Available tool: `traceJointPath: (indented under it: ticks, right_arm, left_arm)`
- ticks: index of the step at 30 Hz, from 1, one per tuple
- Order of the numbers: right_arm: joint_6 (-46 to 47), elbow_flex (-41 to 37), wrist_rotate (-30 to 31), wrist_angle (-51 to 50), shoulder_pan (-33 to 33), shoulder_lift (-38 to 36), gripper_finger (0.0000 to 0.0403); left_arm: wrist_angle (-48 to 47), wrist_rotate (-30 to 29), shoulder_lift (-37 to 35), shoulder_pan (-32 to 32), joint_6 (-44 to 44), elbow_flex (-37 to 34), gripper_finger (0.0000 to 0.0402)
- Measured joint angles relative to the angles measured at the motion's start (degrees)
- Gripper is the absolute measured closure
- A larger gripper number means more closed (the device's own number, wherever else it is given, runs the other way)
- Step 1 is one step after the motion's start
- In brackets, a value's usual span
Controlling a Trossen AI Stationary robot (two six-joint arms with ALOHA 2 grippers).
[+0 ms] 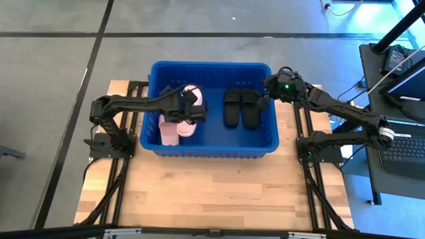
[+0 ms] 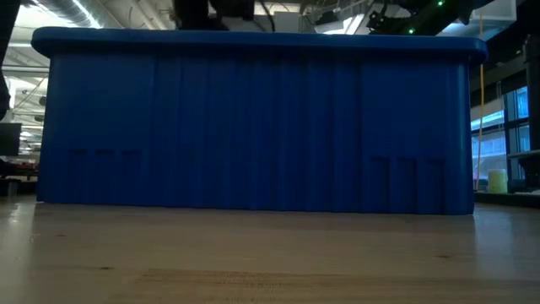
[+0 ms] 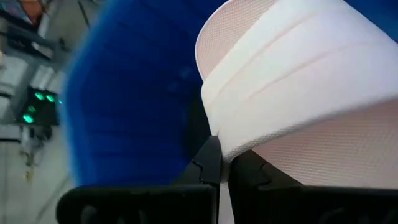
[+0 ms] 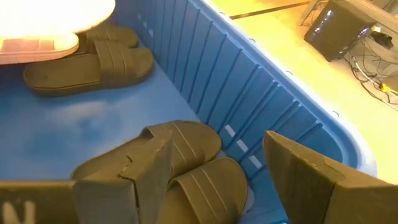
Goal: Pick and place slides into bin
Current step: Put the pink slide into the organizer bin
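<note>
From above, the blue bin (image 1: 211, 109) sits toward the far edge of the desk (image 1: 212, 192), and every slide in sight is already inside it, so the sorting looks nearly done. The left gripper (image 1: 188, 109) hangs over the bin's left half, closed on a pale pink slide (image 1: 194, 98), probably held there so it drops beside the other pale slide (image 1: 169, 130) lying near the left wall. A black pair (image 1: 240, 107) lies right of centre, and the right gripper (image 1: 267, 98) hovers at the bin's far right corner. The low view shows only the bin's ribbed front wall (image 2: 253, 127). The left wrist view shows the fingers (image 3: 208, 165) pinched tight on the pale strap. In the right wrist view the fingers (image 4: 149, 168) stand wide apart and empty above two black slides (image 4: 186, 168), with another black slide (image 4: 93, 68) farther along the floor.
</note>
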Motion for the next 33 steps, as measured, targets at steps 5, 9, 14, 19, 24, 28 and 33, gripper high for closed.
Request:
traceJointPath:
  ticks: [5,9,14,19,24,28,33]
  right_arm:
    - [0.00,0.00,-0.02,-0.04,0.00,0.85,0.0152]
    - [0.09,0.00,-0.06,-0.04,0.00,2.15,0.0152]
    - [0.15,0.00,-0.09,-0.57,0.00,4.05,0.0152]
    - [0.09,0.00,-0.11,-0.74,0.03,4.66,0.0152]
    - [0.00,0.00,-0.11,-0.43,0.02,4.57,0.0152]
    - [-0.03,0.00,-0.11,-0.42,0.02,4.35,0.0152]
    - [-0.14,0.00,-0.11,-0.46,0.02,4.31,0.0152]
  left_arm:
    - [5.04,2.09,-0.02,0.00,-3.52,-7.16,0.0399]
    - [11.58,4.91,-0.02,0.00,-3.94,-12.56,0.0399]
    - [15.17,6.84,0.68,-0.75,-6.90,-16.87,0.0399]
    - [14.82,9.28,1.65,-1.01,-8.36,-19.21,0.0399]
    - [15.65,12.08,2.50,-0.85,-8.16,-19.96,0.0399]
    - [15.81,13.65,2.46,-0.74,-8.21,-19.34,0.0383]
    - [13.81,18.56,2.40,-0.74,-7.65,-16.10,0.0364]
